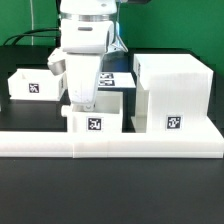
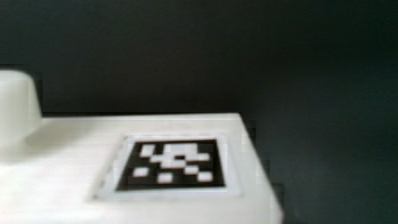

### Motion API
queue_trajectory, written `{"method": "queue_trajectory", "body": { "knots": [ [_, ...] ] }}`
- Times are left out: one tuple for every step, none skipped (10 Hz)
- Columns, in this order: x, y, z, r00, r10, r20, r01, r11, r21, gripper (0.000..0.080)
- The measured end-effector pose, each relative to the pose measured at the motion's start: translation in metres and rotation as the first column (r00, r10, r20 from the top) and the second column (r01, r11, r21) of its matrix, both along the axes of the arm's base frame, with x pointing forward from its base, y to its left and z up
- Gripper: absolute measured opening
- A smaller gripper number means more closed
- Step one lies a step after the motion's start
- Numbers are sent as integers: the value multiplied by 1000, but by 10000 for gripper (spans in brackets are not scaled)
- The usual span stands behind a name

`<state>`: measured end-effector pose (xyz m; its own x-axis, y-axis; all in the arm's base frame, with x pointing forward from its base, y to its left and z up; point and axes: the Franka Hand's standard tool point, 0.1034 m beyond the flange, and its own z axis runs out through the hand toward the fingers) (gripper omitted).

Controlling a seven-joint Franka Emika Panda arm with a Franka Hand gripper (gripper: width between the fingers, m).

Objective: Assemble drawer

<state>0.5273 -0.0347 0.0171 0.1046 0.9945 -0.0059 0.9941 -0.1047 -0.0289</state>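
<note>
Two small open-topped white drawers show in the exterior view. One (image 1: pixel 30 85) sits at the exterior view's left. The other (image 1: pixel 95 118) stands at the front centre with its tag facing the camera. The tall white housing (image 1: pixel 172 95) stands at the exterior view's right. My gripper (image 1: pixel 82 102) hangs low at the back left corner of the centre drawer, and its fingertips are hidden there. The wrist view shows a flat white face with one tag (image 2: pixel 173 165) and a rounded white piece (image 2: pixel 15 100) beside it; which part this is I cannot tell.
The marker board (image 1: pixel 112 78) lies flat behind the centre drawer. A long white rail (image 1: pixel 110 142) runs along the front of the parts. The table is dark.
</note>
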Motion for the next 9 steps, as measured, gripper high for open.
{"method": "queue_trajectory", "body": {
  "knots": [
    [-1, -1, -1, 1000, -2, -2, 2, 1000, -1, 42],
    [-1, -1, -2, 1000, 4, -3, -4, 1000, 0, 42],
    [-2, -2, -4, 1000, 7, -5, -7, 1000, 1, 42],
    [2, 3, -3, 1000, 6, 18, -6, 1000, 3, 42],
    [1, 2, -3, 1000, 4, 14, -4, 1000, 3, 42],
    [2, 2, -3, 1000, 2, 19, -2, 1000, 3, 42],
    [2, 3, -3, 999, 4, 36, -4, 1000, 3, 42],
    [3, 8, -3, 999, 15, 38, -15, 1000, 5, 42],
    [9, 13, -1, 997, 31, 73, -31, 1000, 2, 42]
  ]
}}
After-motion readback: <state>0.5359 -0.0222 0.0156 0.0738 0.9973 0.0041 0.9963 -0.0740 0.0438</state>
